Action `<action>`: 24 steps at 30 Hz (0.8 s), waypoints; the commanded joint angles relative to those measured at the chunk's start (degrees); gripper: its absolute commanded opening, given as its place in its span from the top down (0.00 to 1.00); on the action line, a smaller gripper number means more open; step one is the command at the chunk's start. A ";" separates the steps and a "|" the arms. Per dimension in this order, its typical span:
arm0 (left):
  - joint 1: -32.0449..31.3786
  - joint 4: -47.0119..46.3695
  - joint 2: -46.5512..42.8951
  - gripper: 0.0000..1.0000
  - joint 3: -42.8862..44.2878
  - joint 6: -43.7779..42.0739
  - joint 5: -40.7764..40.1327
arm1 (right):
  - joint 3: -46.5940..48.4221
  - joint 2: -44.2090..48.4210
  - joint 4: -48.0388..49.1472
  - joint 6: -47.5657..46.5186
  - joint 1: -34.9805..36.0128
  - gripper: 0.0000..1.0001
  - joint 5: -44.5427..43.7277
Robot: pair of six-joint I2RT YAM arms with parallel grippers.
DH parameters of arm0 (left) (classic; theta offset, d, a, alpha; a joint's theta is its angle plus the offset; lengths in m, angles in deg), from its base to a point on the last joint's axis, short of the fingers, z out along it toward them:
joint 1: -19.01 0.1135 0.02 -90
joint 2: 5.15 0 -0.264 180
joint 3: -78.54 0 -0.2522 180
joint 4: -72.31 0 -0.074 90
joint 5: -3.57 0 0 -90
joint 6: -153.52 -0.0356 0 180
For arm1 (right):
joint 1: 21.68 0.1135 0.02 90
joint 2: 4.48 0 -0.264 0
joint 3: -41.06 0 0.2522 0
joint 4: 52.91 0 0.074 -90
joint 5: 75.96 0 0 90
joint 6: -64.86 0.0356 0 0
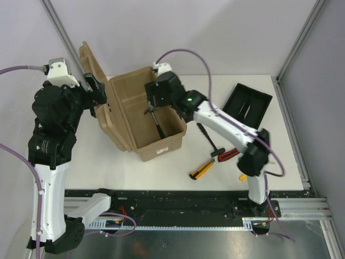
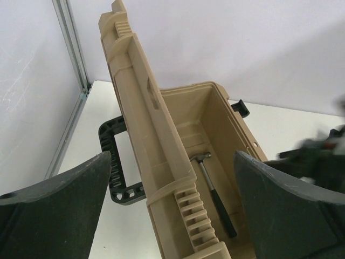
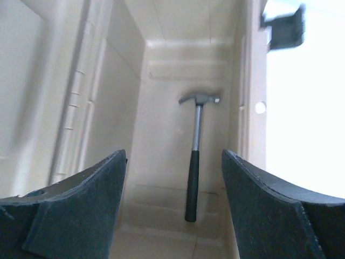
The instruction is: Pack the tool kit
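Observation:
The tool kit (image 1: 161, 147), a tan ribbed box, stands open on the table with its lid (image 1: 92, 60) raised to the left. A hammer (image 1: 158, 123) with a steel head and black grip lies on the box floor. My right gripper (image 1: 153, 103) hangs over the box's inside, open and holding nothing. In the right wrist view the hammer (image 3: 195, 145) lies below, between the spread fingers of that gripper (image 3: 173, 156). My left gripper (image 2: 171, 159) is open at the lid (image 2: 143, 118), whose edge runs between its fingers. The hammer (image 2: 213, 183) shows there too.
On the table right of the box lie a second black-handled hammer (image 1: 207, 137), a yellow utility knife (image 1: 202, 169) and a red-handled screwdriver (image 1: 229, 155). A black tray (image 1: 248, 102) sits at the back right. The box's black handle (image 2: 110, 156) sticks out behind the lid.

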 commanded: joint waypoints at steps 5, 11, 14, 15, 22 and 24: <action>-0.34 -1.65 -0.48 0.02 1.03 0.60 -0.01 | -22.98 23.29 7.16 1.88 -8.90 0.23 -1.12; -0.33 -1.70 0.06 0.01 1.58 -0.43 -0.99 | -39.69 33.10 2.94 7.52 -20.23 0.23 2.32; -0.28 -1.69 0.08 0.01 1.36 -1.02 -2.46 | -44.05 33.90 0.47 7.94 -22.41 0.24 2.71; -0.29 -1.72 0.07 0.01 1.27 -1.03 -2.62 | -45.29 33.64 -0.06 8.15 -22.81 0.24 2.74; -0.30 -1.79 0.04 0.01 0.99 -0.65 -2.37 | -52.30 28.05 -1.38 7.99 -23.87 0.29 4.99; -0.30 -1.82 -0.05 0.01 0.78 -0.50 -2.30 | -54.26 25.90 0.07 6.90 -23.88 0.33 6.51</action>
